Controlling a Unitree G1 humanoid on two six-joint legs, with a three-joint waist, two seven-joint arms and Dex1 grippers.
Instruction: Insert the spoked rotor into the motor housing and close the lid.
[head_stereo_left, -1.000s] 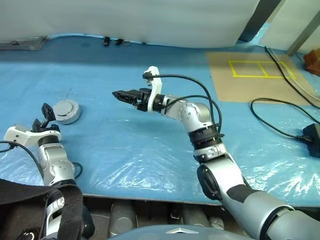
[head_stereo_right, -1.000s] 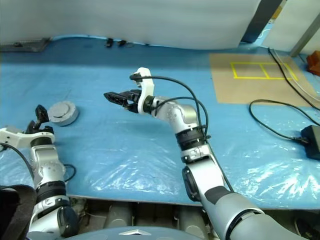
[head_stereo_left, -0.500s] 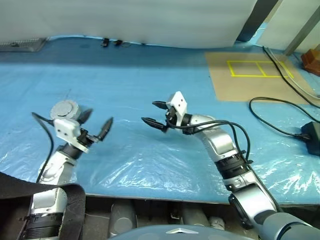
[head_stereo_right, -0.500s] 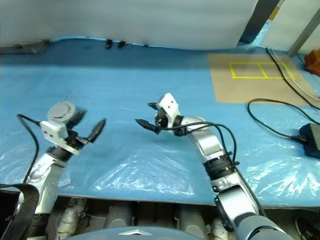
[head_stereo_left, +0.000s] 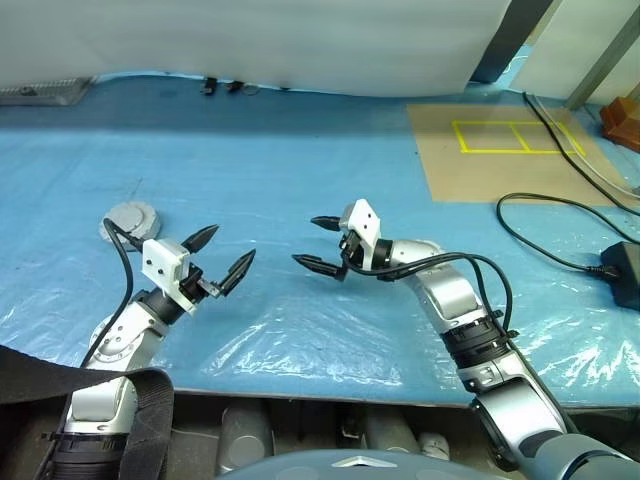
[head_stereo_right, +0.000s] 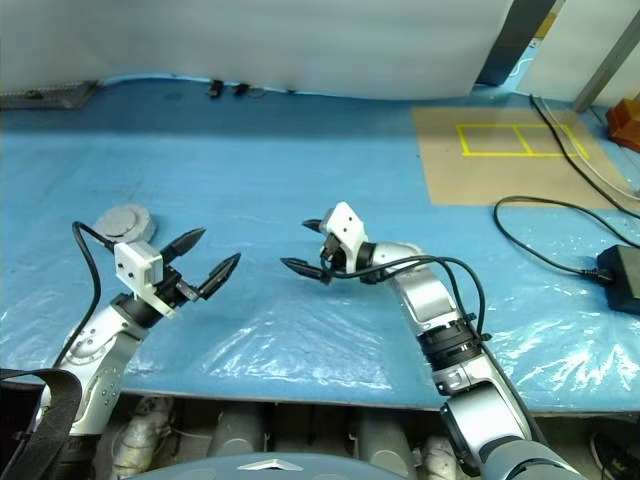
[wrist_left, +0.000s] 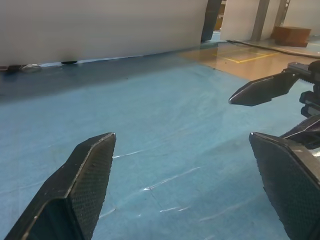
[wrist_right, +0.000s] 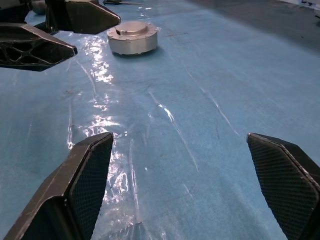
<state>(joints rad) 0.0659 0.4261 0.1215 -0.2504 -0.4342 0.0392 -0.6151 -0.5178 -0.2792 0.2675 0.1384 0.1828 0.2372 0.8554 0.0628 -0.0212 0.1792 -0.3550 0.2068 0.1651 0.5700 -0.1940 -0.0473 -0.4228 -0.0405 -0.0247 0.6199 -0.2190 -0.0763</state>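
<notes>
Closed motor housing (head_stereo_left: 131, 217) on the blue-sheeted worktop (head_stereo_left: 300, 160), far left, lid (wrist_right: 132, 28) down flat on top in the right wrist view; no spoked rotor lying loose anywhere on the sheet, so probably already inside, though with the can shut that cannot be confirmed. Judged from this, insertion and lid closing both look done, with little or nothing left beyond clearing the arms. Left pincer (head_stereo_left: 222, 255) hanging above the sheet just near and right of the housing, not touching it, both black fingers spread wide, nothing between them. Right pincer (head_stereo_left: 321, 243) near the middle of the worktop, pointing left toward the other, likewise spread wide and empty. Tips of the two facing each other, a little apart, bare plastic sheet below. Further off: a brown board with yellow taped rectangles (head_stereo_left: 505, 137) at the far right, a black cable (head_stereo_left: 560, 262) looping to a dark box at the right edge. No brand, label or readable writing on the housing, the arms or the worktop.
</notes>
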